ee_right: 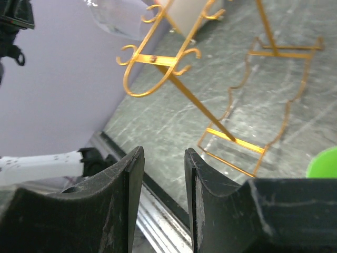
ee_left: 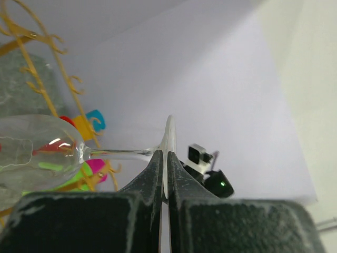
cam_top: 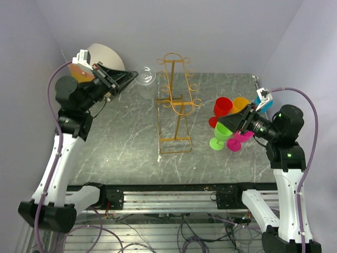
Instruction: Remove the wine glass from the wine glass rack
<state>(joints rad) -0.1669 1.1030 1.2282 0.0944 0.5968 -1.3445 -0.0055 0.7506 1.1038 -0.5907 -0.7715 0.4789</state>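
The clear wine glass (cam_top: 145, 77) hangs upside down in the air at the back of the table, just left of the upper arms of the golden wire wine glass rack (cam_top: 176, 103). My left gripper (cam_top: 128, 79) is shut on the glass's flat foot (ee_left: 168, 138), which shows edge-on between the black fingers. The stem runs down to the bowl (ee_left: 31, 153). Whether the bowl touches the rack's loops (ee_right: 158, 58) I cannot tell. My right gripper (ee_right: 163, 158) stands open with nothing in it, right of the rack near the coloured cups.
A cluster of coloured plastic glasses (cam_top: 227, 113) in red, orange, green, pink and blue sits beside the right gripper (cam_top: 225, 124). A pale round object sits at the back left behind the left arm. Walls close in the table on three sides.
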